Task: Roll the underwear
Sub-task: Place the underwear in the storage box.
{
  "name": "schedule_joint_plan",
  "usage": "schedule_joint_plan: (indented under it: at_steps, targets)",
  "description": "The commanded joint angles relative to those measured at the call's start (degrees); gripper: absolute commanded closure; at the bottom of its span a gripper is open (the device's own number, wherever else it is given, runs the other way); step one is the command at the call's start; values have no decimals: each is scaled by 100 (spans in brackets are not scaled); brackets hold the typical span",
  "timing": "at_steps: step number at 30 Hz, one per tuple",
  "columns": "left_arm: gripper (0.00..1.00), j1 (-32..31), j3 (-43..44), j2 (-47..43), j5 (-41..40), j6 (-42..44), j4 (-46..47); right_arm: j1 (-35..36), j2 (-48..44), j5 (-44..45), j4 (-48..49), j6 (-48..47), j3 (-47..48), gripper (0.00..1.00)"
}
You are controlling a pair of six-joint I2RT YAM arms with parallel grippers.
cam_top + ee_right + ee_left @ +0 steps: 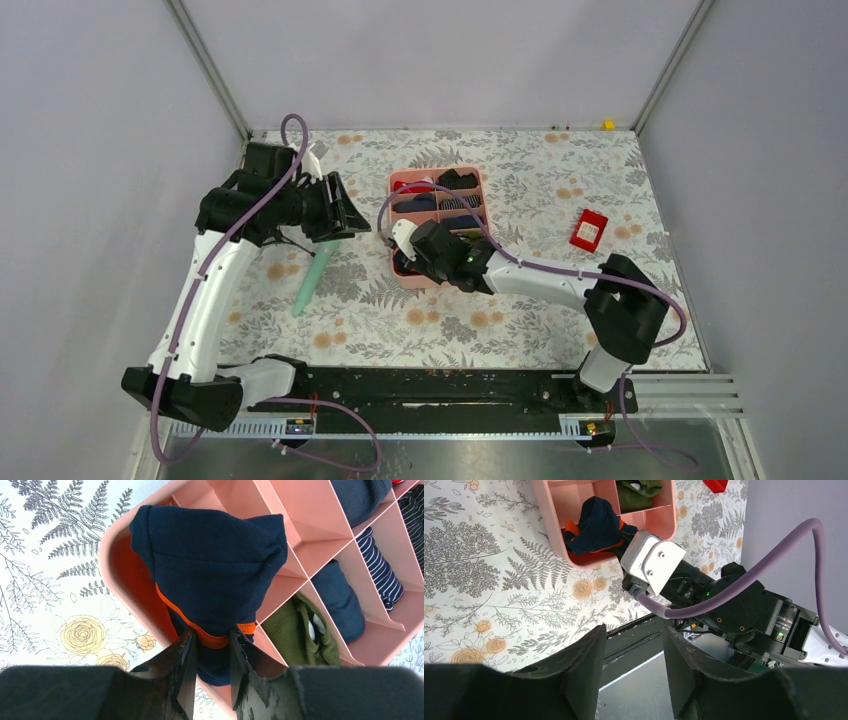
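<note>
Now we grip the bunched underwear at the tray's corner compartment.
Our right gripper is clamped on its orange waistband, the navy bundle partly inside that pocket; our left gripper hangs well apart, jaws part open.

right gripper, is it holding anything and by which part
The right gripper holds the navy underwear, pinched at its orange waistband edge, over the pink tray. The left gripper is open and empty.

Bright even light, soft shadows; wrist views' near foreground blurred.
</note>
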Motion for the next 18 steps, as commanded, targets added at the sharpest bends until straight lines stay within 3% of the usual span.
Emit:
schedule_joint_plan:
  at_steps: [1,7,18]
  targets:
    - [54,62,-67,-140,192,107,87,45,-65,136,176,-65,-59,100]
    - [54,75,-170,-154,184,102,134,33,2,-638,-416,-121,249,100]
    - [54,130,-355,-216,166,156,129,-86,1308,-1759,-1853,-139,1663,100]
